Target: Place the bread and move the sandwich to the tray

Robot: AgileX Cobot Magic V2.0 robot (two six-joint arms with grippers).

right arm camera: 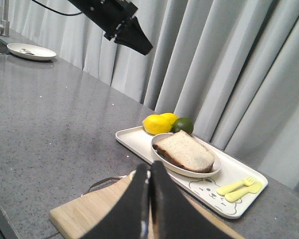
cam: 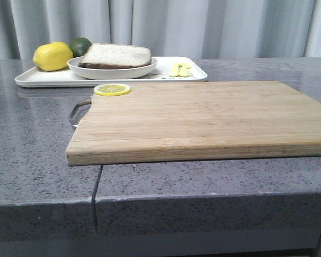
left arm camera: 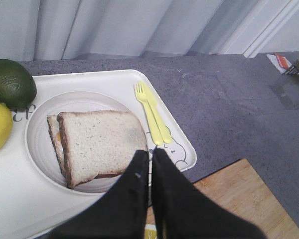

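- Sandwich (cam: 117, 55): two thick slices of white bread with dark brown crust, stacked flat; a thin line of filling shows at one edge in the left wrist view. It lies in a round, shallow white plate (cam: 85, 70).
- Tray (cam: 37, 79): large, flat, white, rectangular, with rounded corners and a low rim; a bear line drawing marks one corner. It rests on the grey countertop and carries the plate.
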